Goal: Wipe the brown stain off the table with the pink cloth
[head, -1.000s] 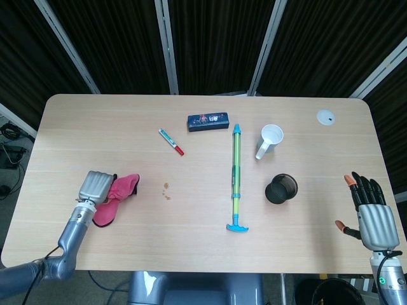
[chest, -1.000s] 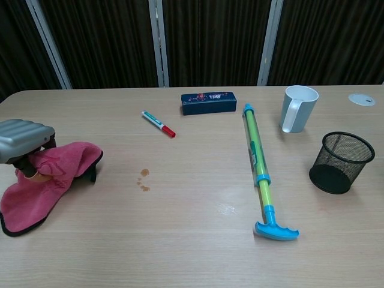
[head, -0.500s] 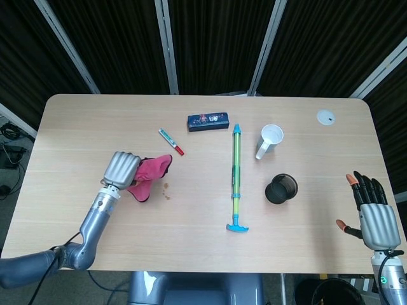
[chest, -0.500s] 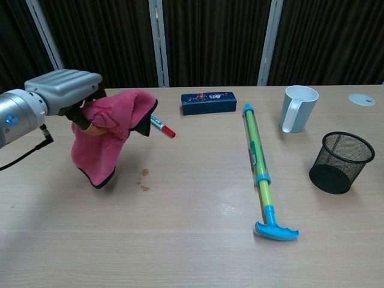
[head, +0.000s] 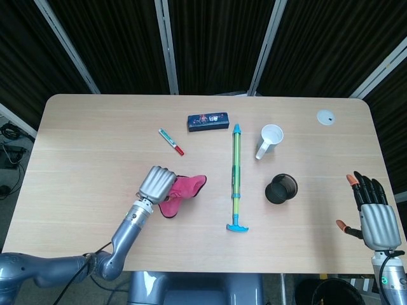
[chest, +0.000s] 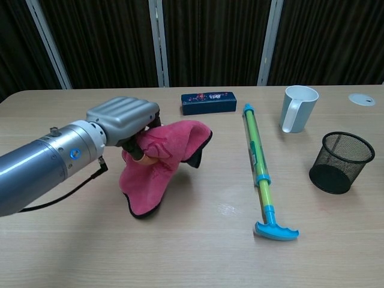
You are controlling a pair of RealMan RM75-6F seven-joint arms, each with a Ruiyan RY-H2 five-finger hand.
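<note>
So nearest the front edge of the table [head: 76, 121], the right hand [head: 371, 216] sits off the table's right corner, fingers spread and holding nothing, same spot as half a second ago. The left hand [head: 156, 184] is the one that moved: it was further left, short of the brown stain, and has now swung right toward the water pump [head: 236, 178], with the pink cloth [head: 181, 193] bunched in its closed fingers. In the chest view the left hand [chest: 123, 122] has the cloth [chest: 158, 162] draped down from it, its lower end at the tabletop. The stain was just right of the cloth before; now I can't see it at all, the cloth and hand cover that patch.

Right of the pump there's a black mesh cup [head: 282, 189], and a bit further back a white mug [head: 269, 140]. Left of the pump's far end lies a red and white marker [head: 171, 141], and behind that a dark blue pencil case [head: 208, 121]. Way off by the far right corner is a small white disc [head: 325, 117]. None of those shifted.
</note>
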